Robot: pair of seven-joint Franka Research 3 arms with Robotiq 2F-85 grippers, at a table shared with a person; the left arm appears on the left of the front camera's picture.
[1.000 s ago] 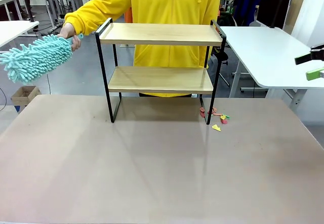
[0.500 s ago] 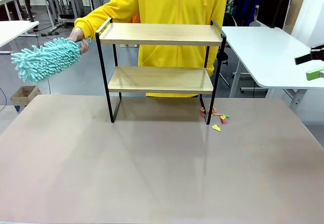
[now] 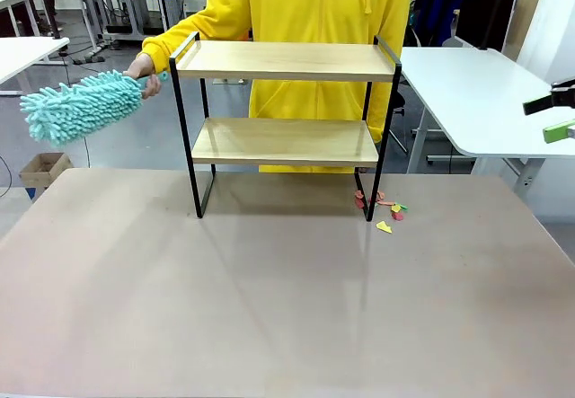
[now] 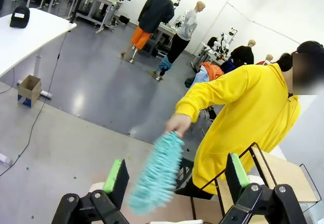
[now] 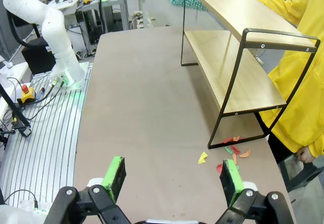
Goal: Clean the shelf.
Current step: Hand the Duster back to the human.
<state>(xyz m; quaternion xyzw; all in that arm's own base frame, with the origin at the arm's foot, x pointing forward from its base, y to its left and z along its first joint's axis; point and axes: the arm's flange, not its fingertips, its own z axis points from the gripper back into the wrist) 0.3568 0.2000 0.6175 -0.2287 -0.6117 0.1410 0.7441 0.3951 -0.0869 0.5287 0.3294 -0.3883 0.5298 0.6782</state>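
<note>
shelf [image 3: 284,101]: stands upright at the far middle of the bench [image 3: 269,299], both wooden boards bare; seen from its right end in the right wrist view [image 5: 238,57]
person [image 3: 314,12]: in a yellow hoodie, behind the shelf at the far side
hand [image 3: 142,64]: just left of the shelf's top left rail, gripping a duster handle
duster [image 3: 81,104]: teal, fluffy, held in the air left of the shelf, tilted down to the left, apart from the boards; blurred in the left wrist view [image 4: 157,171]
scraps [image 3: 384,207]: small red, orange, yellow and green bits on the bench by the shelf's right near leg
left gripper [image 4: 174,176]: fingers wide apart, nothing between them, raised and facing the person
right gripper [image 5: 172,176]: fingers wide apart, nothing between them, above the bench's right edge; its tip shows at far right in the front view [image 3: 552,117]
</note>
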